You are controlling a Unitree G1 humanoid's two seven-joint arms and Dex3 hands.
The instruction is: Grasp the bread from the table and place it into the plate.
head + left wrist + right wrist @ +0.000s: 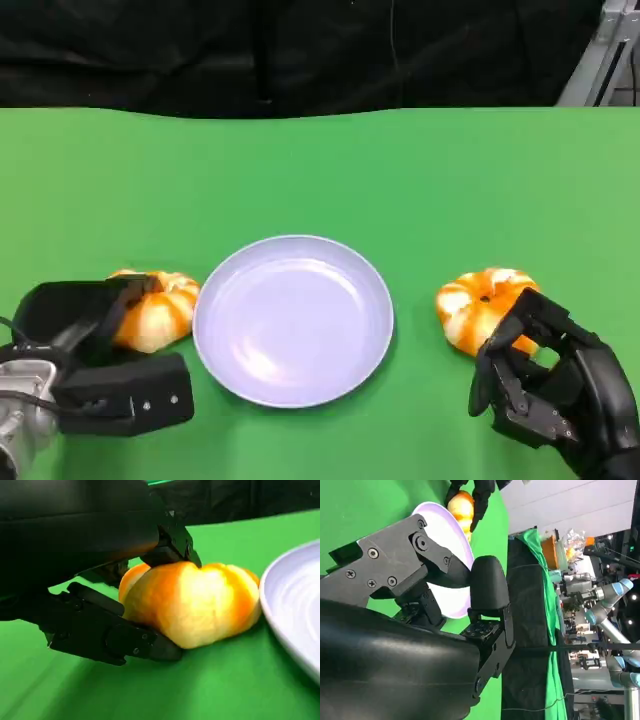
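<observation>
Two orange-and-white round breads lie on the green table. The left bread sits just left of the lavender plate. My left hand is closing on it, with fingers over its top and the thumb under its near side, and it still touches the table. The right bread lies right of the plate. My right hand is at its near right side with fingers half curled and nothing between them. The right wrist view shows the plate and the far bread.
The table's far edge meets a black curtain. A metal frame stands at the back right. Other robot arms and clutter stand beyond the table in the right wrist view. Bare green cloth lies behind the plate.
</observation>
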